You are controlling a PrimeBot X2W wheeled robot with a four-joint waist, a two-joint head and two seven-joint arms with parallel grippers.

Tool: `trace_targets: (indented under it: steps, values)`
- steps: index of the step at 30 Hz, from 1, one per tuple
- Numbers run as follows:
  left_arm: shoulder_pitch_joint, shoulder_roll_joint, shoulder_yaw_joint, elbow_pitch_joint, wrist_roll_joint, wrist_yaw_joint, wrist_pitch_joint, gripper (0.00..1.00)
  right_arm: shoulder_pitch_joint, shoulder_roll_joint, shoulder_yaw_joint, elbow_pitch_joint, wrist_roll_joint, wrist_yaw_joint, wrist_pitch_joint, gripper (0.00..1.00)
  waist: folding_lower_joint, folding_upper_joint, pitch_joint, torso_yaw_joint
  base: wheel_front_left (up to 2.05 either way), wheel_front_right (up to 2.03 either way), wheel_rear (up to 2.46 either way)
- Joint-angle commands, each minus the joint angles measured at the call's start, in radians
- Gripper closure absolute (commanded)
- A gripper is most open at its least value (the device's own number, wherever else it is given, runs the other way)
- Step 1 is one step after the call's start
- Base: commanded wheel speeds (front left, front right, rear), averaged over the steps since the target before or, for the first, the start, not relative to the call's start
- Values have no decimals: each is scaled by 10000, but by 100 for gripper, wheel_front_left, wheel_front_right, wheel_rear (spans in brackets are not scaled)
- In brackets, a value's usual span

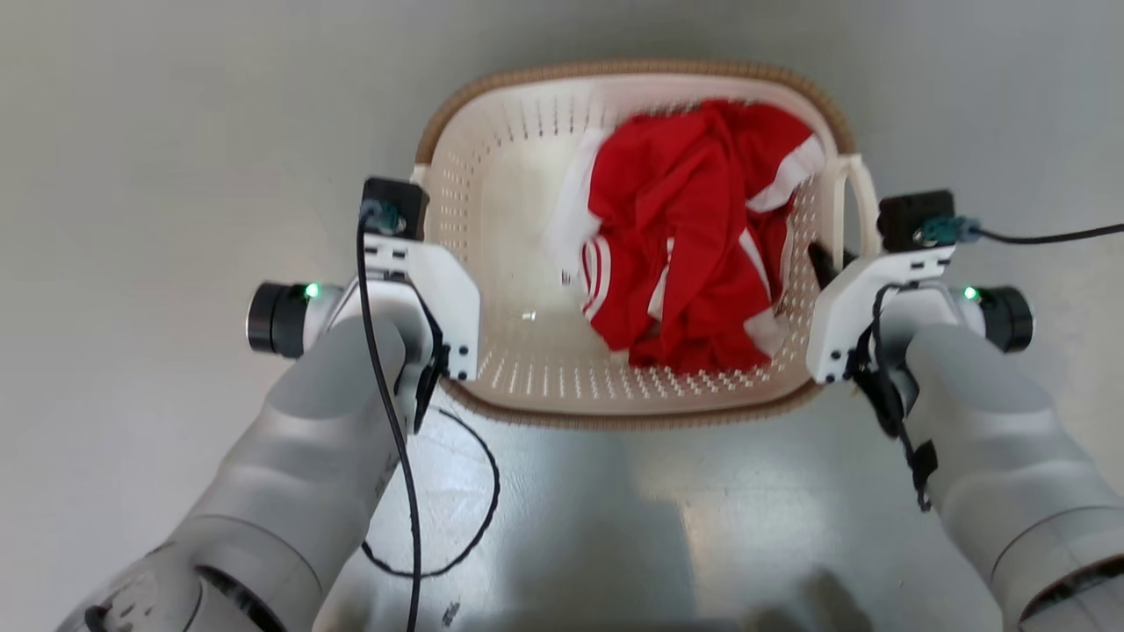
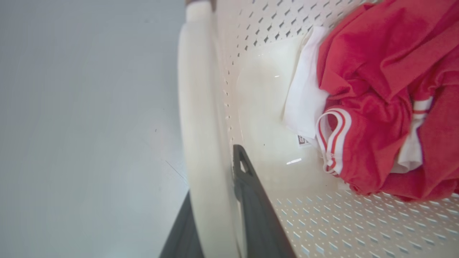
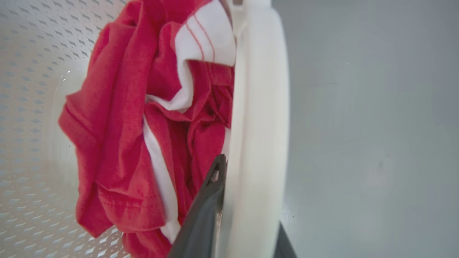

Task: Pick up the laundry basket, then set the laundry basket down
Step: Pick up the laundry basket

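Observation:
The laundry basket [image 1: 492, 175] is cream-white and perforated, with a brown woven rim, and sits in the middle of the head view over a grey floor. Red and white clothes [image 1: 685, 254] lie heaped in its right half. My left gripper [image 2: 215, 172] is shut on the basket's left loop handle [image 2: 200, 107], with one dark finger [image 2: 251, 200] inside the basket wall and the other outside. My right gripper [image 3: 251, 200] is shut on the right loop handle [image 3: 260, 89] in the same way. In the head view the left gripper [image 1: 420, 189] and right gripper [image 1: 843, 254] flank the basket.
Plain grey floor [image 1: 176, 132] surrounds the basket on all sides. A black cable [image 1: 474, 491] loops down from my left forearm just in front of the basket's near rim. Another cable [image 1: 1036, 237] runs off to the right from my right wrist.

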Motion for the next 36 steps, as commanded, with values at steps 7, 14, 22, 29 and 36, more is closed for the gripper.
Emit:
trace_targets:
  steps: [7, 14, 22, 29, 36]
  values:
    - [871, 181, -222, -165, -404, -62, 135, 100, 1050, 448, 406, -108, -340, 69, 476, 100, 0, 0, -1523, -79, 0, 0, 0]
    - [1470, 181, -411, -32, -714, -182, 377, 100, 1509, 516, 559, -209, -179, 69, 787, 100, 0, 0, -2560, -316, 0, 0, 0]
    - [2088, 181, -668, 116, -970, -395, 657, 100, 2420, 522, 1327, -881, 642, 69, 1482, 100, 0, 0, -3915, -612, 0, 0, 0]
    - [2754, 181, -921, 234, -1102, -576, 764, 100, 3095, 523, 1590, -712, 1110, 69, 1732, 100, 0, 0, -5054, -712, 0, 0, 0]
    - [3633, 181, -1133, 182, -1340, -678, 814, 100, 3570, 524, 1719, -534, 1629, 69, 2019, 100, 0, 0, -6095, -751, 0, 0, 0]
